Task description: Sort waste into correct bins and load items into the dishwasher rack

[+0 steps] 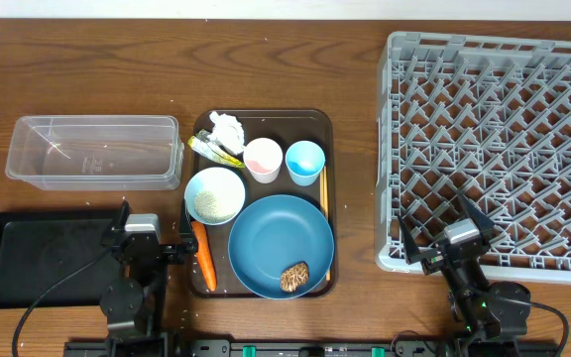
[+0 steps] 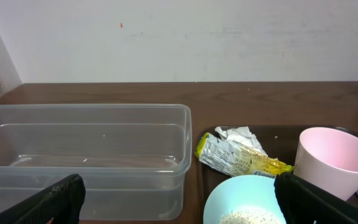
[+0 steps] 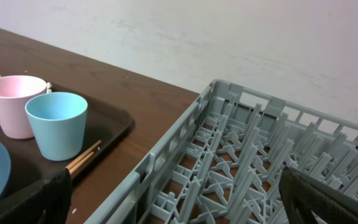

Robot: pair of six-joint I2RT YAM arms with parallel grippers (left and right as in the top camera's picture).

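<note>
On the brown serving tray (image 1: pixel 266 115) lie a crumpled tissue (image 1: pixel 228 127), a yellow-green wrapper (image 1: pixel 216 151), a pink cup (image 1: pixel 263 159), a light blue cup (image 1: pixel 305 161), a light blue bowl (image 1: pixel 214 194) holding rice (image 2: pixel 250 216), an orange carrot (image 1: pixel 204 253), chopsticks (image 1: pixel 323 193) and a blue plate (image 1: pixel 281 243) carrying a brown food piece (image 1: pixel 294 277). The grey rack (image 1: pixel 504 129) fills the right side. My left gripper (image 1: pixel 155 223) hangs open and empty near the bowl's left side. Open too, my right gripper (image 1: pixel 441 226) sits over the rack's near-left corner.
A clear plastic tub (image 1: pixel 92 151) stands left of the serving tray, and a shallow black tray (image 1: pixel 38 258) lies in front of it, beside my left arm. Bare wooden table separates the serving tray from the rack.
</note>
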